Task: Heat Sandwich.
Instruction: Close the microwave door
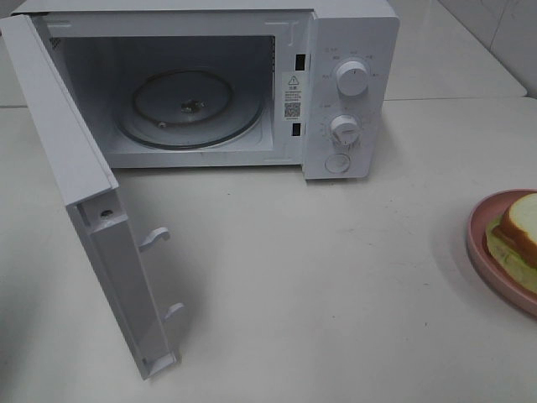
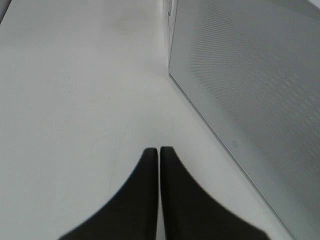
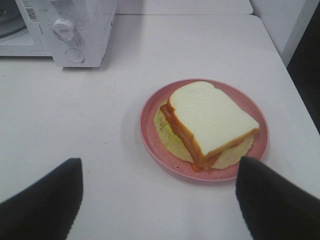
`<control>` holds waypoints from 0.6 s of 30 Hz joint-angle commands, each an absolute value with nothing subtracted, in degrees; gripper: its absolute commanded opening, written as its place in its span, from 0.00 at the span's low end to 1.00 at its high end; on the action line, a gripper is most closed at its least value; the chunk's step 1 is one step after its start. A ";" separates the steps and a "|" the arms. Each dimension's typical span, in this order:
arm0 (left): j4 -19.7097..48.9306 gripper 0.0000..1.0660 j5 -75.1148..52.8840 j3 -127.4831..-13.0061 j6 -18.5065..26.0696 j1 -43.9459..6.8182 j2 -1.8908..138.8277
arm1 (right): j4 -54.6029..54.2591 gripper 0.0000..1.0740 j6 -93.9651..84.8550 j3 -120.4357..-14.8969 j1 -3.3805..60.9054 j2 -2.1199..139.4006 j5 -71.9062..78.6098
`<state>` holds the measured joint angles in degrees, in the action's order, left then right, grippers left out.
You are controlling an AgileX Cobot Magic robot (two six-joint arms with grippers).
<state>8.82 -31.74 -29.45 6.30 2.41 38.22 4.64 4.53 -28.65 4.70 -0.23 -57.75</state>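
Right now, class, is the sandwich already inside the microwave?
No, the sandwich lies on the pink plate on the table, and the microwave holds only its glass turntable.

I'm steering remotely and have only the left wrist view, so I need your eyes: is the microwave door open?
Observer: Yes, the microwave door is swung wide open, and the turntable inside is bare.
Operator: Where's the sandwich?
Observer: The sandwich lies on a pink plate on the table, right of the microwave.
Operator: Is the right gripper holding it?
Observer: No, the right gripper is open, short of the plate.
Operator: And my gripper?
Observer: The left gripper is shut on nothing, beside the door.
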 commanded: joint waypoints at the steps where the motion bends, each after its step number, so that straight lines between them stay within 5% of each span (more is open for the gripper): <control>1: 9.17 0.00 -24.69 -29.22 6.59 2.35 42.80 | 4.81 0.71 3.78 -28.65 4.18 -1.78 -57.01; 18: 8.88 0.00 13.92 -20.45 6.47 1.09 60.62 | 4.81 0.71 3.78 -28.65 4.18 -1.78 -57.01</control>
